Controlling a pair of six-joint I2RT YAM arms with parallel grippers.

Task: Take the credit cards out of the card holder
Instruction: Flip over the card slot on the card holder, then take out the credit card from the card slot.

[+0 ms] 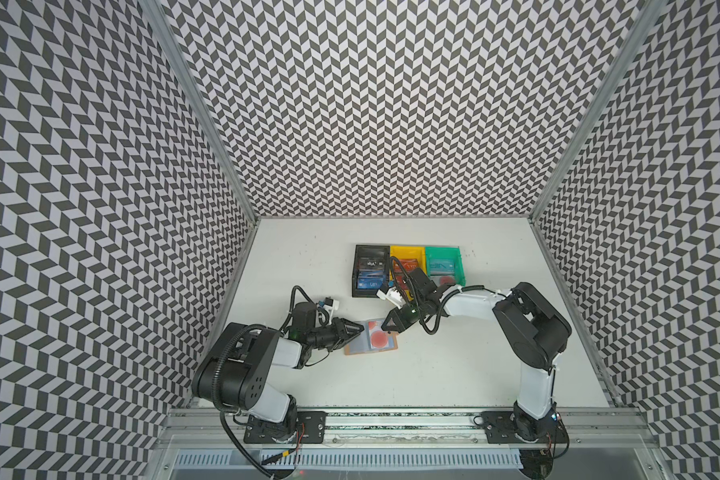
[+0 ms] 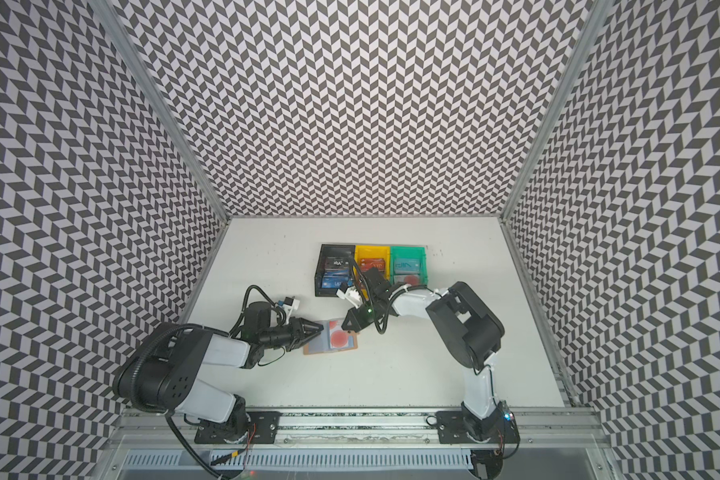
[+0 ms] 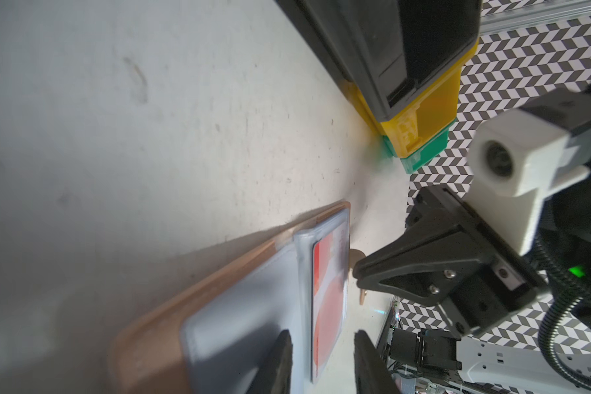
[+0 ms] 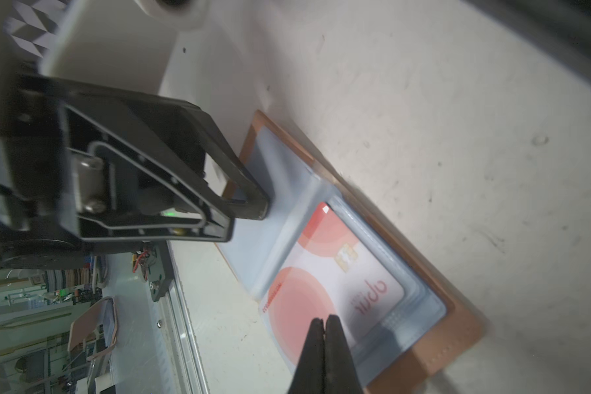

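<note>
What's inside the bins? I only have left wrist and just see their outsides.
Observer: Credit cards in all three: black bin, yellow bin, green bin, seen in both top views.
Operator: Other arm, open or shut?
Observer: The right gripper is shut; the right wrist view shows its tips together over a red circle on the white card.
Operator: Where do my tips land?
Observer: One left gripper fingertip appears to rest on the card holder's empty sleeve, off the card.
</note>
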